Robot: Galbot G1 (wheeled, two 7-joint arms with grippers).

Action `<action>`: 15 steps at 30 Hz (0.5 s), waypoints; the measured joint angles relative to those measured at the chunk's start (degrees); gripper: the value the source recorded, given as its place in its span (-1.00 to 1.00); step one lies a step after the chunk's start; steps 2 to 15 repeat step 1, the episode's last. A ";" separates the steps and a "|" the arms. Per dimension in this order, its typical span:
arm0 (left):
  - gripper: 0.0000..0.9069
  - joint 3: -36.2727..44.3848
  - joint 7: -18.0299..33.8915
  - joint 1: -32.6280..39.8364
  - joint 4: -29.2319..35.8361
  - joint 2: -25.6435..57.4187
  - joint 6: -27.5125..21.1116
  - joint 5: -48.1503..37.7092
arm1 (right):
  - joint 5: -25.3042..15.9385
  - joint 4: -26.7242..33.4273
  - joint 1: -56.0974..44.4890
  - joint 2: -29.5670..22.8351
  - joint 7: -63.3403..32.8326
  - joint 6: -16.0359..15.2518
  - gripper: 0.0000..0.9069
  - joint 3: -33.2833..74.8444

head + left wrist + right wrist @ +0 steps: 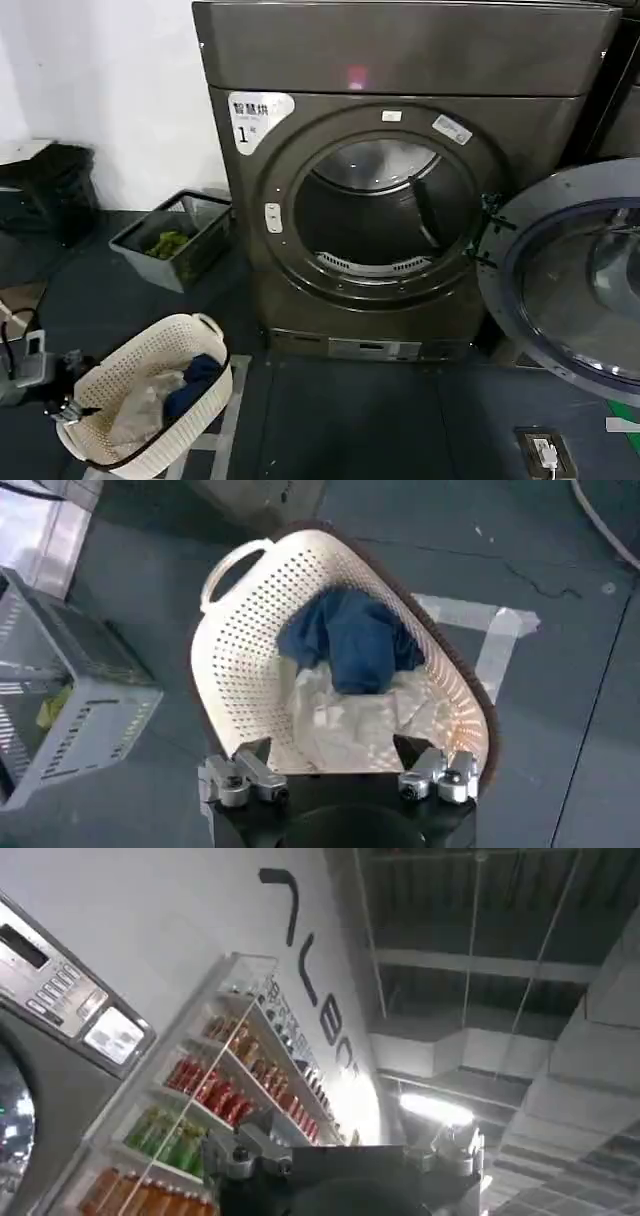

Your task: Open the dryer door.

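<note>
Head view shows you the dryer door (575,285) swung wide open at right — left gripper (340,780) fingers spread wide, empty, above the laundry basket (240,660); right gripper (345,1158) fingers — also spread wide, empty.

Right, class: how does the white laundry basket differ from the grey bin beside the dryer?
The white laundry basket is oval and perforated; the grey bin is rectangular. The basket holds blue and pale cloth; the bin holds something yellow-green. The basket sits nearer the camera; the bin sits farther back. Both are open-topped, left of the dryer.
</note>
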State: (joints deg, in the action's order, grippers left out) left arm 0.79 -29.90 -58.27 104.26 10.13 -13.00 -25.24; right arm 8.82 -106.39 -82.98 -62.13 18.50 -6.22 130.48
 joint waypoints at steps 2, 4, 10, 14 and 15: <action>1.00 -0.24 -0.16 -0.04 -0.10 0.14 0.08 0.06 | -0.26 0.03 0.01 0.00 0.15 0.08 1.00 0.01; 1.00 -0.24 -0.16 -0.04 -0.10 0.14 0.08 0.06 | -0.26 0.03 0.01 0.00 0.15 0.08 1.00 0.01; 1.00 -0.24 -0.16 -0.04 -0.10 0.14 0.08 0.06 | -0.26 0.03 0.01 0.00 0.15 0.08 1.00 0.01; 1.00 -0.24 -0.16 -0.04 -0.10 0.14 0.08 0.06 | -0.26 0.03 0.01 0.00 0.15 0.08 1.00 0.01; 1.00 -0.24 -0.16 -0.04 -0.10 0.14 0.08 0.06 | -0.26 0.03 0.01 0.00 0.15 0.08 1.00 0.01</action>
